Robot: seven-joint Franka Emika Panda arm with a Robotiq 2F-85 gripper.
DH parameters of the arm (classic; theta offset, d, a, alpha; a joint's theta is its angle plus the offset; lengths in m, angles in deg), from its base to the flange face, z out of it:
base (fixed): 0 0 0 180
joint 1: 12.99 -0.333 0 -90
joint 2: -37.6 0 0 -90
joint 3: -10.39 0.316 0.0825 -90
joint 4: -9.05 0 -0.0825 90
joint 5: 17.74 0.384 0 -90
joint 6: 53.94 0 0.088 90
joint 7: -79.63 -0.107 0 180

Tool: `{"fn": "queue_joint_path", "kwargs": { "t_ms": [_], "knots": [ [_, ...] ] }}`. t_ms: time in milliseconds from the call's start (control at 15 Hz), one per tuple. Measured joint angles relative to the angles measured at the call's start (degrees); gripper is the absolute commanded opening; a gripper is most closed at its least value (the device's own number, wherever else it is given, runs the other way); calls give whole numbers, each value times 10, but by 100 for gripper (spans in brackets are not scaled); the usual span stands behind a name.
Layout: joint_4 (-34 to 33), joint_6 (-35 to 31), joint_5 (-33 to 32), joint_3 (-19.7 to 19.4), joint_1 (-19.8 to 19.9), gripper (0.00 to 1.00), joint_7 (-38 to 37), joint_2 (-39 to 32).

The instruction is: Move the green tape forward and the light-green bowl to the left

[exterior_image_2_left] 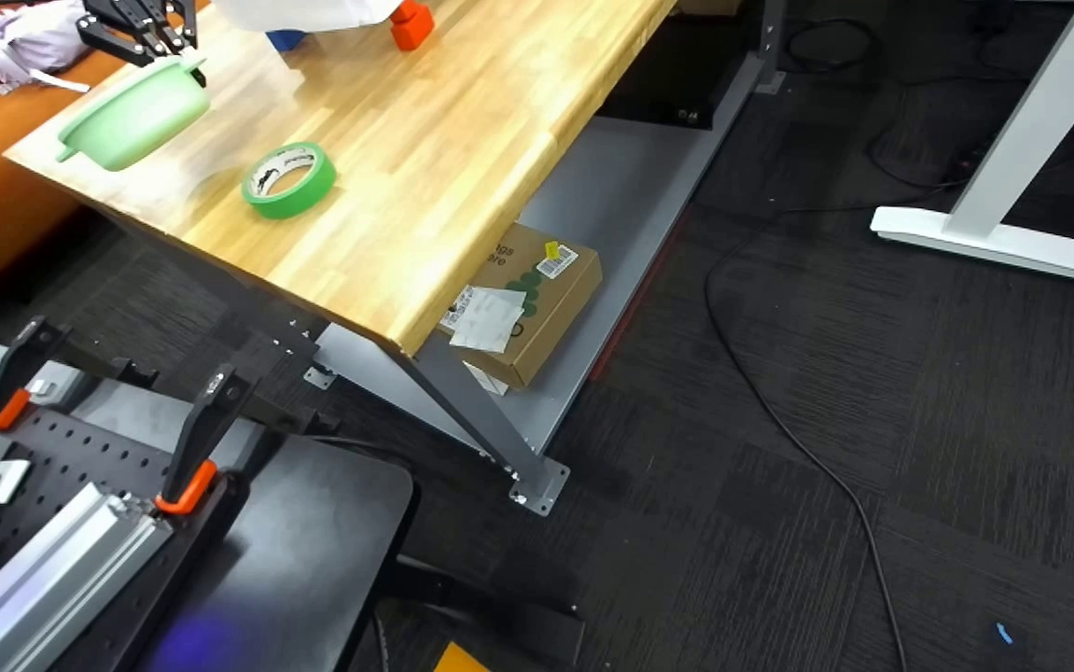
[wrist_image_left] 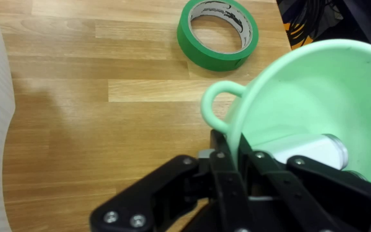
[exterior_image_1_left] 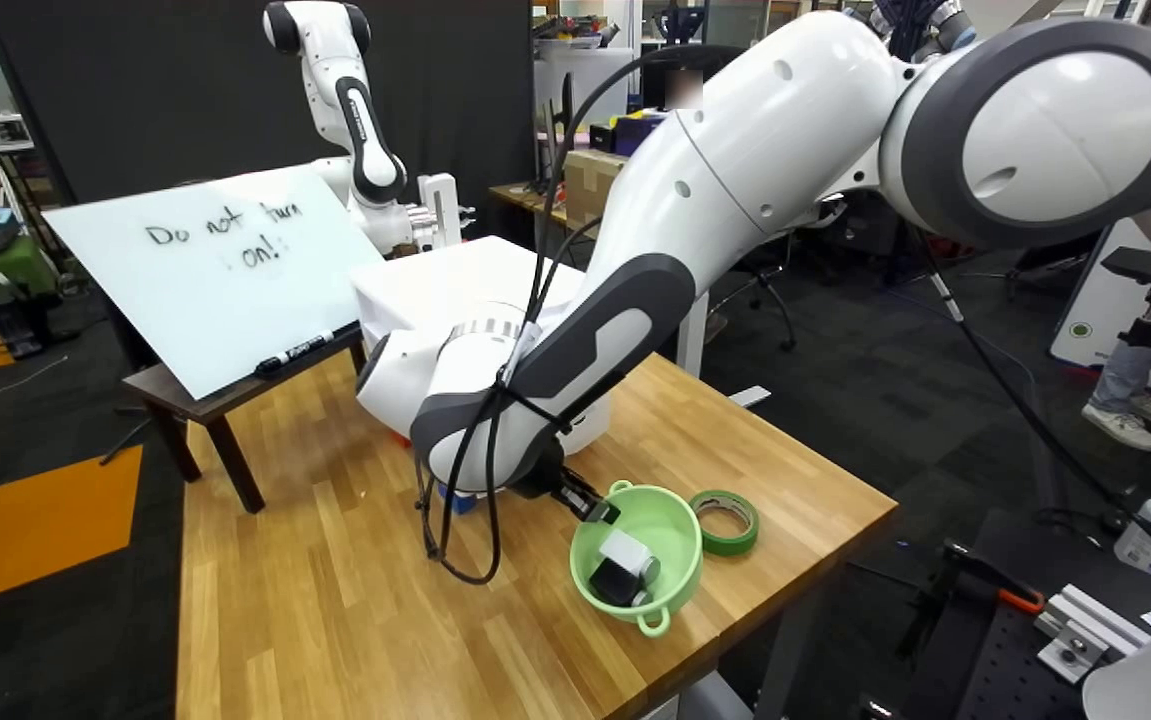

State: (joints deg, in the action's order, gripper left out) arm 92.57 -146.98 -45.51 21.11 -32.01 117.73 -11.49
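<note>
At the rim [wrist_image_left: 336, 43]: your tool [wrist_image_left: 231, 141] was clamped on the light-green bowl [wrist_image_left: 317, 103], jaws straddling its wall, one inside, one out, right by a handle [wrist_image_left: 207, 104].
Bowl: looked lifted off the counter [exterior_image_1_left: 335, 560] and tipped; in an exterior view you got outer wall and no mouth.
Carry left: honestly I'd have had you go slow and low, since a one-sided pinch could let it swing, and the white piece [wrist_image_left: 314, 149] and dark piece [exterior_image_1_left: 617, 580] inside could've slid.
Set-down: you'd have wanted the base level and resting first, then the jaws eased apart so nothing flicked.
Green tape [exterior_image_2_left: 308, 193]: lay flat on the counter, near the bowl but apart, so clipping it was a risk. Couldn't tell if its forward move was done.
Wrist view: bowl's far side ran out of frame, and your tool covered some contents.
Underside: gap beneath was hard to judge, fwiw.
Red thing [exterior_image_2_left: 411, 28]: beside a cut-off white shape [exterior_image_2_left: 308, 13], no clue what.
</note>
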Motion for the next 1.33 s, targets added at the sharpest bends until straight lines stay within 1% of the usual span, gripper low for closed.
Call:
{"fn": "queue_joint_path", "kwargs": {
  "t_ms": [133, 267, 467, 800, 1133, 1333],
  "knots": [
    [0, -1, 0, 2, -1, 2, 2, -1],
    [-3, -10, -2, 12, -5, 2, 19, -3],
    [-25, -23, -17, 28, -28, 2, 62, -12],
    [-93, -23, -46, 32, -78, 2, 142, -48],
    [-169, -4, -56, 17, -97, 2, 209, -109],
    [-219, 26, -56, 10, -103, 2, 242, -145]
  ]
}}
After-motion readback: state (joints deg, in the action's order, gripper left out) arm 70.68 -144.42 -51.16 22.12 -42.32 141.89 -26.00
